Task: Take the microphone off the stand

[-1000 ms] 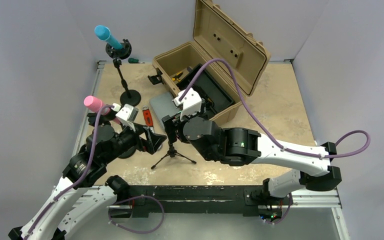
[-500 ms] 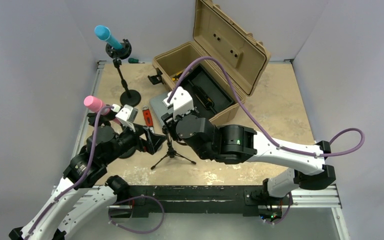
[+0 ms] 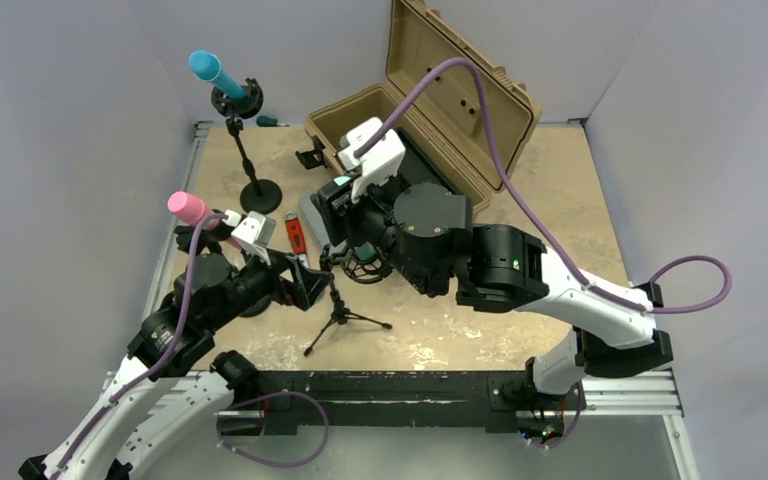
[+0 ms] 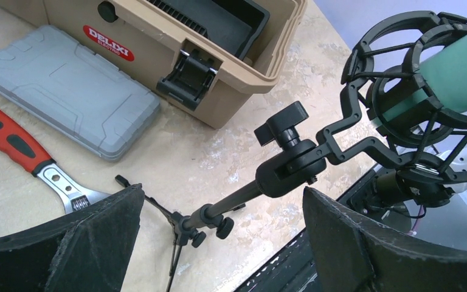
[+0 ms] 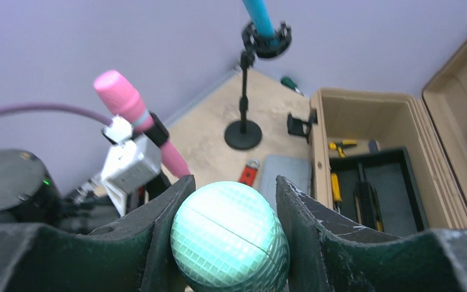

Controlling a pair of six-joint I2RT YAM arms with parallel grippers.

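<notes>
At centre of the overhead view, the right gripper [image 5: 234,210] is clamped on the round head of the green mic [image 5: 230,234], whose body sits inside the mount [image 4: 395,79] atop the tripod stand [image 4: 292,161]. The left gripper [image 4: 219,204] gapes wide just beside the stand's pole, holding nothing. A clean removal likely calls for a straight pull along the mic's axis while the pole is steadied, lest the light tripod tip. The mottled beige table [image 3: 520,320] carries a tan case [image 3: 460,80] at upper centre, and pale lilac walls [image 3: 80,120] close in around it.
</notes>
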